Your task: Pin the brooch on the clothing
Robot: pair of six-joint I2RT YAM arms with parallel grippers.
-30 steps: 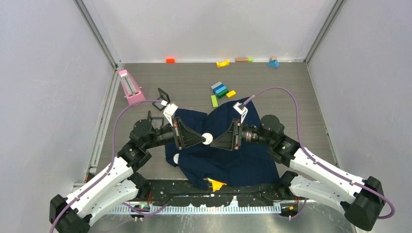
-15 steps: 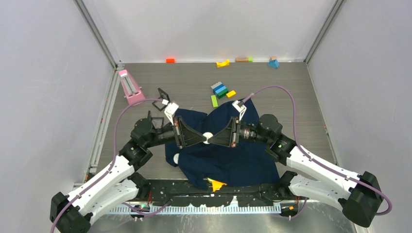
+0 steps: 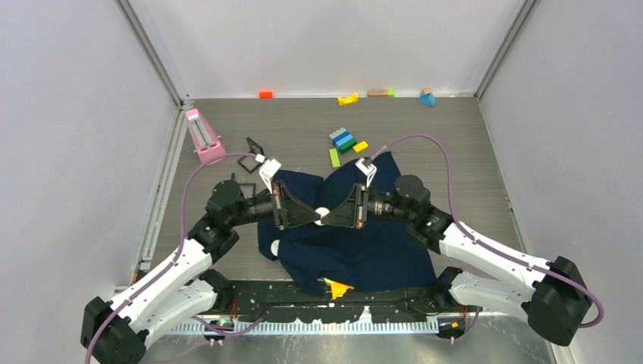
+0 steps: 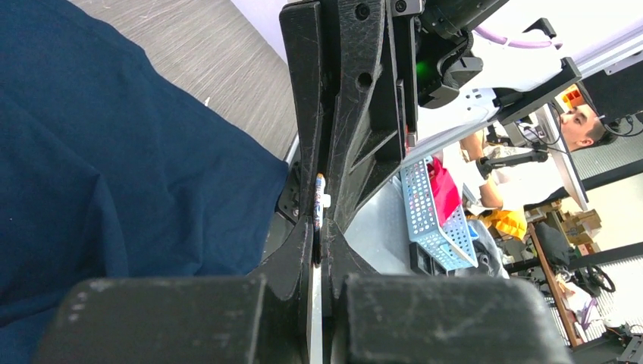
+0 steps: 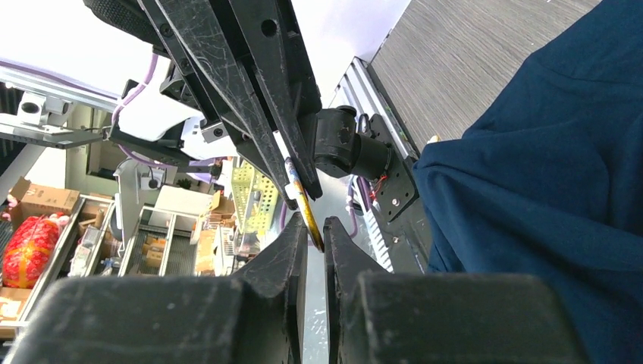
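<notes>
The brooch is a small pale disc held in the air above the navy T-shirt. My left gripper is shut on it from the left. My right gripper meets it tip to tip from the right. In the left wrist view the brooch stands edge-on between my left gripper and the opposing right fingers. In the right wrist view its gold edge slants across the narrow gap of my right gripper, touching both tips. The shirt lies below.
A yellow wedge block sits at the shirt's near edge, and a white label at its left. A pink object, black clips and coloured blocks lie further back. More blocks line the back wall.
My right gripper has moved left until its tips reach the brooch held by my left gripper. Both wrists have shifted slightly downwards. The shirt has not moved.
</notes>
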